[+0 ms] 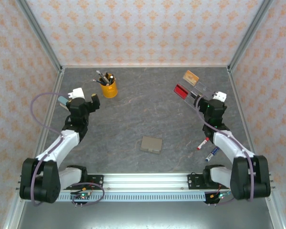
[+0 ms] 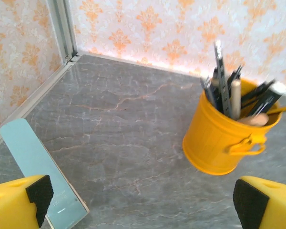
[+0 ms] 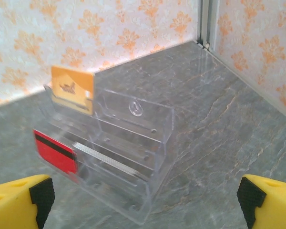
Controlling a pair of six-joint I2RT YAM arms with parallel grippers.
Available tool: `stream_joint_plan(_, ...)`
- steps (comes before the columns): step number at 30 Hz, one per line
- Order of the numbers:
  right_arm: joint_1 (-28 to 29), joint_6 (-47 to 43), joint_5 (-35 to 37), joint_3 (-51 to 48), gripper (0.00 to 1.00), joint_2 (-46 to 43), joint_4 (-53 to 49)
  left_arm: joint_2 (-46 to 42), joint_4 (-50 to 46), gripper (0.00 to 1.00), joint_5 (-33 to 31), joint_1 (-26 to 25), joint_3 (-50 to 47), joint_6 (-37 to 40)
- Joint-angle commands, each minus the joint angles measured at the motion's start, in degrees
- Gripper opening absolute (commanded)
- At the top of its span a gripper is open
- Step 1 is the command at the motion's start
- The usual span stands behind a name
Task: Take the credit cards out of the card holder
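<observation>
**Closed card holder lying clear of both open grippers**

The small, flat, square grey-olive card holder (image 1: pixel 151 144) lies closed at the table's near centre, well apart from both grippers. The left gripper (image 2: pixel 143 202), far left, has its fingers wide apart. The right gripper (image 3: pixel 145 202), far right, is likewise spread, facing a clear plastic tiered tray (image 3: pixel 148 114) that holds a red credit card (image 3: pixel 57 152) and a tan-orange credit card (image 3: pixel 74 90)
</observation>
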Motion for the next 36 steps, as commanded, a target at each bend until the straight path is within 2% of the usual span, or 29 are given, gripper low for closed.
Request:
stream_joint_plan(1, 0.5, 12.9, 0.7, 5.2, 1.0, -4.9, -20.4, -4.5, -17.1, 1.0, 0.1, 0.0, 4.0, -10.2)
stream_joint_plan(4, 0.5, 18.5, -4.3, 8.5, 1.0, -7.2, -30.2, -6.9, -27.2, 1.0, 3.4, -0.1, 7.6, -15.0)
stream_joint_plan(8, 1.6, 19.8, -13.5, 12.9, 1.0, -7.3, -39.8, -6.6, -37.6, 1.0, 7.1, -0.1, 12.1, -17.5)
stream_joint_plan(12, 7.4, 17.6, -17.1, 14.6, 1.0, -7.1, -45.3, -5.0, -42.4, 1.0, 12.8, -0.1, 14.9, -17.7)
stream_joint_plan(15, 14.2, 15.9, -15.3, 16.0, 1.0, -6.0, -49.4, -3.8, -44.2, 1.0, 14.8, -0.1, 16.2, -16.9)
stream_joint_plan(18, 22.4, 14.6, -11.7, 18.6, 1.0, -2.5, -53.6, -3.3, -44.8, 1.0, 14.2, -0.1, 16.4, -16.4)
stream_joint_plan(23, 35.7, 12.0, -3.6, 25.6, 1.0, 8.2, -60.9, -2.8, -45.7, 1.0, 11.8, -0.1, 16.2, -16.2)
stream_joint_plan(27, 45.1, 6.4, 1.5, 31.8, 1.0, 17.9, -64.8, -3.2, -46.7, 1.0, 8.4, -0.1, 16.1, -16.3)
stream_joint_plan(31, 52.5, 1.0, 4.0, 37.4, 0.99, 26.4, -68.3, -3.8, -47.1, 1.0, 7.2, -0.1, 15.9, -16.3)
stream_joint_plan(36, 58.4, -4.3, 3.2, 42.2, 0.96, 34.2, -71.1, -4.5, -47.1, 1.0, 6.8, 0.0, 15.6, -16.3)
